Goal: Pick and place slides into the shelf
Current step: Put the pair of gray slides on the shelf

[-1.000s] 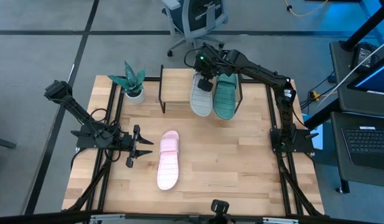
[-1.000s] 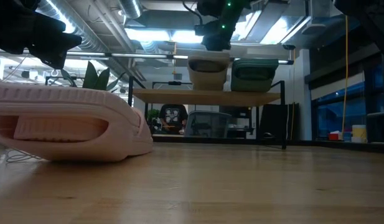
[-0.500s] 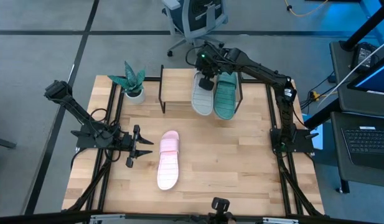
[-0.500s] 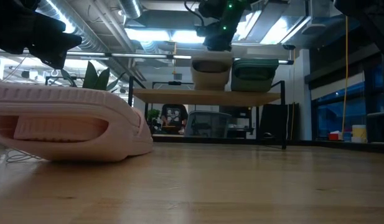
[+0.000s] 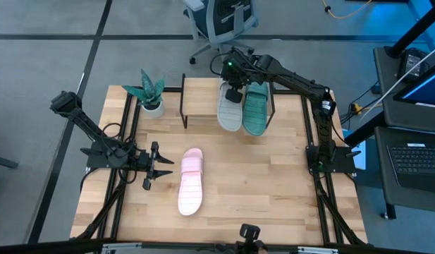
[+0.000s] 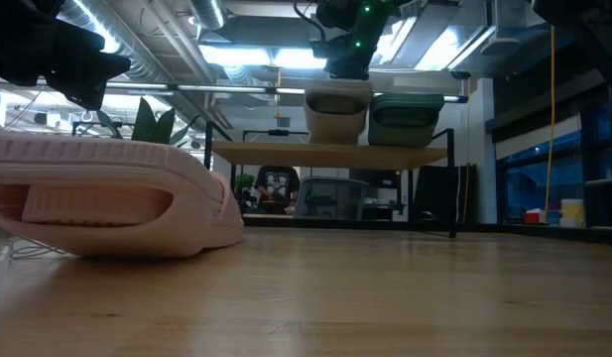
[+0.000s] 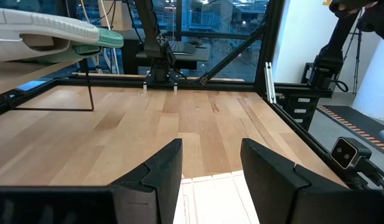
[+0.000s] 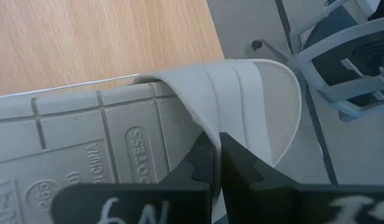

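The right gripper (image 5: 233, 90) pinches the strap of the light grey slide (image 5: 228, 107), which lies on the shelf (image 5: 203, 99) beside the teal slide (image 5: 255, 109). Both overhang the front edge; an abrupt release may tip them off. The left gripper (image 5: 159, 168) waits spread beside the pink slide (image 5: 190, 181).

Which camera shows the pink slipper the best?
The high view: the whole pink slide lies in plain sight on the table, in front of the left gripper. The low view shows only its side, close up and cut off at the edge. The left wrist view catches just a pale sliver between the open fingers. The right wrist view misses it.
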